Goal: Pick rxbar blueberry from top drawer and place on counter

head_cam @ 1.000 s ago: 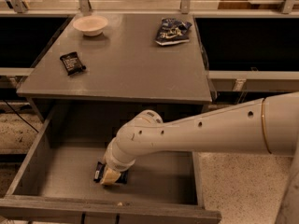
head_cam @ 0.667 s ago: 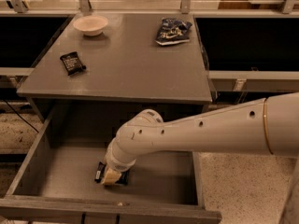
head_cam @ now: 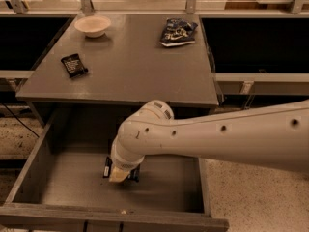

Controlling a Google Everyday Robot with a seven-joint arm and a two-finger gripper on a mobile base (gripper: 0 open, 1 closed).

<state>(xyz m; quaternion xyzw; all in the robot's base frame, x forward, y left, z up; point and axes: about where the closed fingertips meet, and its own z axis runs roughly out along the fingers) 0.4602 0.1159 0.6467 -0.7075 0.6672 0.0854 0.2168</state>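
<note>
Open top drawer (head_cam: 30,172) below the counter (head_cam: 126,79), with the arm reaching down into it. At far left, the drawer's low grey wall ran forward from under the counter's front edge. A black wrapped bar (head_cam: 74,65) lay on the counter's left side, with a pale bowl (head_cam: 92,25) behind it near the back edge. In the drawer, left of centre, the gripper (head_cam: 119,174) was rising off the floor, holding the rxbar blueberry (head_cam: 106,168). The bar was held just above the drawer floor, with dark ends showing on either side of the gripper. The wrist housing partly hid the contact, but the gripper was closed on the bar. The bar appeared small, flat and light, with a smooth wrapper likely to slide on the grey floor. It seemed best taken across its short width near the middle, since crimped ends give little purchase. Its filling probably yields a little under pressure, so a moderate squeeze seemed sufficient. A blue-and-white snack bag (head_cam: 177,32) rested on the counter's right rear, well apart from the bowl. The white arm (head_cam: 227,134) entered from the right edge.
</note>
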